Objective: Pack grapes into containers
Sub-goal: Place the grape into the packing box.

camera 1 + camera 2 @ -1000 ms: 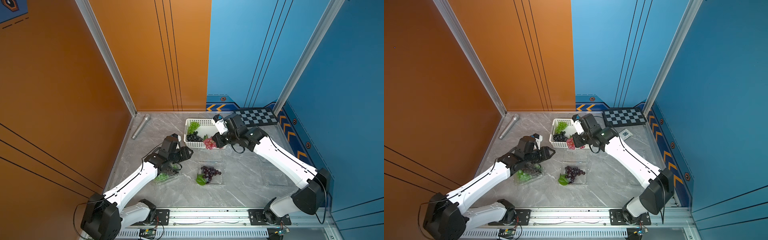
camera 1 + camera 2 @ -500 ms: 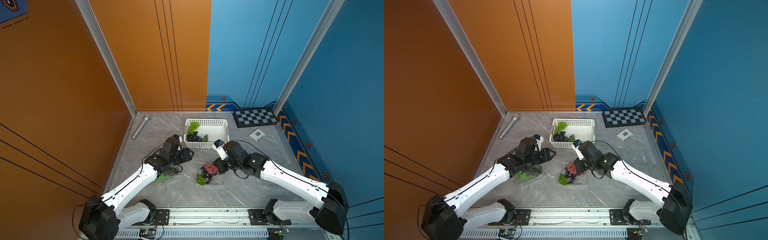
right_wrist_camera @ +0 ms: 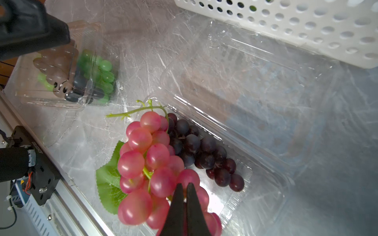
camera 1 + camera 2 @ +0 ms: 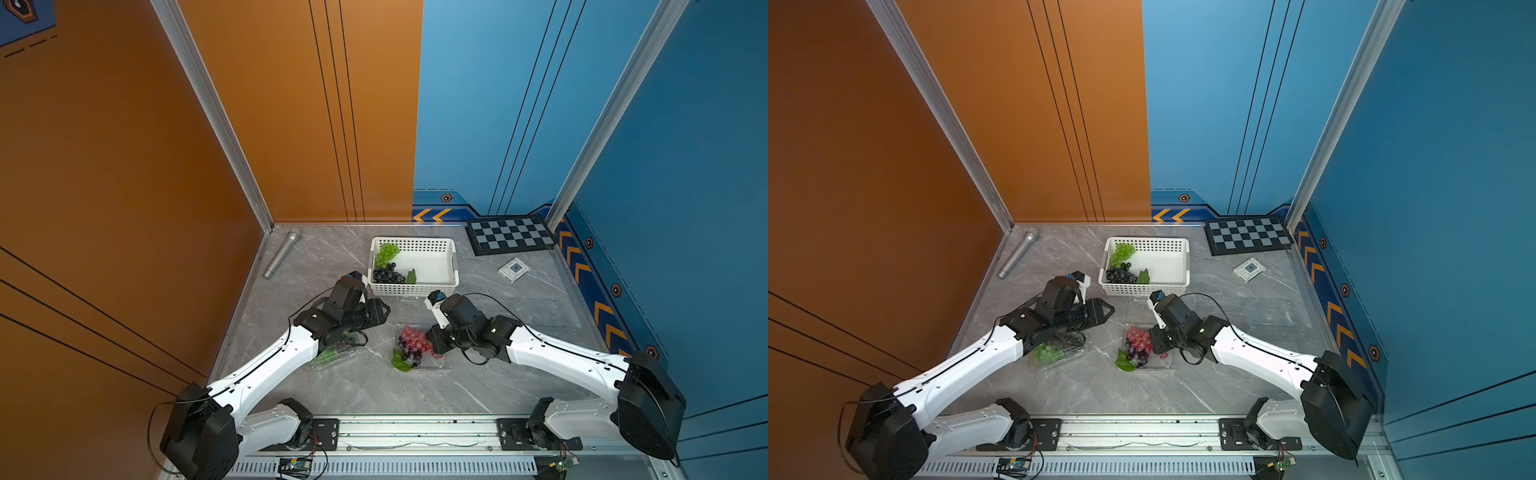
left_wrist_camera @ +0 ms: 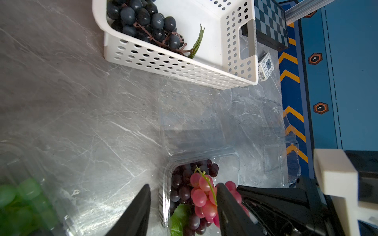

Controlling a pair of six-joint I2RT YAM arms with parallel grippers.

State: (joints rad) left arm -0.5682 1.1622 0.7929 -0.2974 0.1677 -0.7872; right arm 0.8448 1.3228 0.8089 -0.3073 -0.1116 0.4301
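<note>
Grey marble table (image 4: 332, 395), orange and blue walls behind.

Near the rail: right pincer (image 3: 185, 185) is clenched on the pink-red bunch (image 3: 147, 159), pinching among its lower berries. The bunch sits over the near end of the open container (image 3: 263, 190), beside or partly on the dark purple bunch (image 3: 204, 151) already inside. Can't tell if it rests or hangs. Some berries and the leaf (image 3: 108, 183) overhang the rim. The lid (image 3: 245, 71) lies flat, open toward the basket.

Left pincer (image 5: 183, 185) is half spread and empty, hovering between the two nearer containers. The left container (image 3: 67, 81) holds green and dark grapes. Its lid looks down, but whether it's latched is unclear. The arm covers most of it in both top views.

Farther back: white basket (image 4: 440, 286) has a green bunch (image 4: 387, 251) and a dark bunch (image 4: 387, 275) not yet packed. A third container (image 4: 1273, 316) to the right looks empty and is barely visible against the marble.

My read: roughly halfway. To do: release the pink-red bunch, tuck it in, close the lid, pack the two basket bunches.

At the far wall: checkerboard (image 4: 511, 241) and microphone (image 4: 282, 253), neither involved.
</note>
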